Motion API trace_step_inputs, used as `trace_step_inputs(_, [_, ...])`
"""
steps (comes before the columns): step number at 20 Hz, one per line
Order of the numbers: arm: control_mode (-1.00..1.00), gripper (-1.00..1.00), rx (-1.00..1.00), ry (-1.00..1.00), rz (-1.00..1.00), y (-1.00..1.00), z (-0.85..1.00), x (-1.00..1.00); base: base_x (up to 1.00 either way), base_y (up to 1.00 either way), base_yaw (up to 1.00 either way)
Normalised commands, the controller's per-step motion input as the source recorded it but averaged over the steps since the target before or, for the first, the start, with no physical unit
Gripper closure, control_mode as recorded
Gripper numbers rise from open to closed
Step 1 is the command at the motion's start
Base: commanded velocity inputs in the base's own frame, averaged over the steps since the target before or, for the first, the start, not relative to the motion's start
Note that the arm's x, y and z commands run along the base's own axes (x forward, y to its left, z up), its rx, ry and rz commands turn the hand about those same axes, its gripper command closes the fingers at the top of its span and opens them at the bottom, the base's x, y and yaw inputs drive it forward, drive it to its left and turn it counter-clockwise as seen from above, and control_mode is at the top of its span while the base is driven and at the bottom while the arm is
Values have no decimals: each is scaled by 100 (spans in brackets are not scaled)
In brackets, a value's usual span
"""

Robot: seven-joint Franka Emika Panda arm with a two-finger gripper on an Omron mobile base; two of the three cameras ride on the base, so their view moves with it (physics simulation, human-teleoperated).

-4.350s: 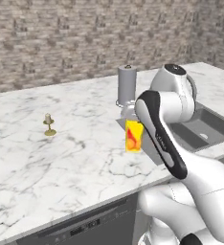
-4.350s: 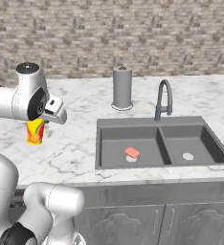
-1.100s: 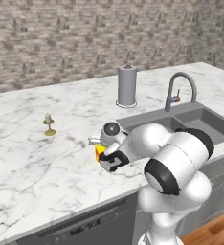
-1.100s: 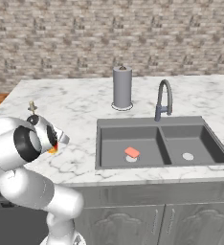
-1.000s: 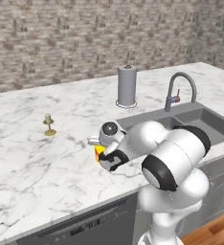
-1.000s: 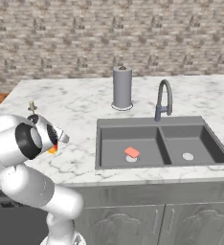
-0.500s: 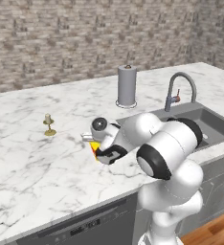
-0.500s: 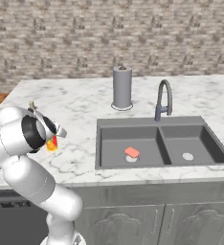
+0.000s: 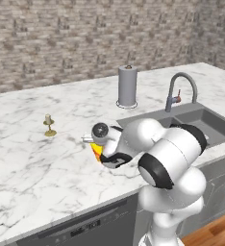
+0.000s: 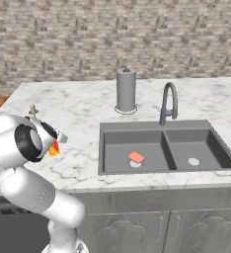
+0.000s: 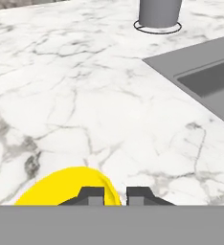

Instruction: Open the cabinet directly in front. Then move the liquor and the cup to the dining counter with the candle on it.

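Low over the marble desk (image 9: pixel 32 163), the end effector (image 11: pixel 115 193) is seen with its two dark fingertips (image 11: pixel 91 195) standing close together, only a narrow gap between them. The cup (image 11: pixel 68 187) lies right at those tips in the hand view, its yellow curve partly under the left tip; whether it is pinched or merely touched cannot be told. In the left base view the cup (image 9: pixel 97 150) shows as a yellow and orange-red patch tucked under the white wrist, just above the desk surface, roughly midway between the candle (image 9: pixel 49 125) and the sink (image 9: pixel 201 120). In the right base view the cup (image 10: pixel 54 148) peeks out beside the arm's dark joint, near the desk's front left part. So much of it is hidden that its long axis and the way its mouth points cannot be judged. A red mark is seen on its side, but no writing can be read on it.

The candle stands upright on its small stand, well apart from the cup, toward the far left of the desk. A grey cylinder (image 9: pixel 127 86) on a round base stands upright behind the sink, beside the faucet (image 9: pixel 178 91). A small orange-red item (image 10: pixel 136 157) lies in the left basin. No labels or brands are legible anywhere.
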Motion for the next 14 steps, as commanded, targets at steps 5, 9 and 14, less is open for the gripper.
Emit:
trace_step_inputs(5, [-100,100,11,0,0,-32,0,0,0,0,0])
trace_step_inputs(9, [-100,100,9,0,0,-23,0,0,0,0,0])
trace_step_inputs(14, [-100,-100,0,0,0,0,0,0,0,0,0])
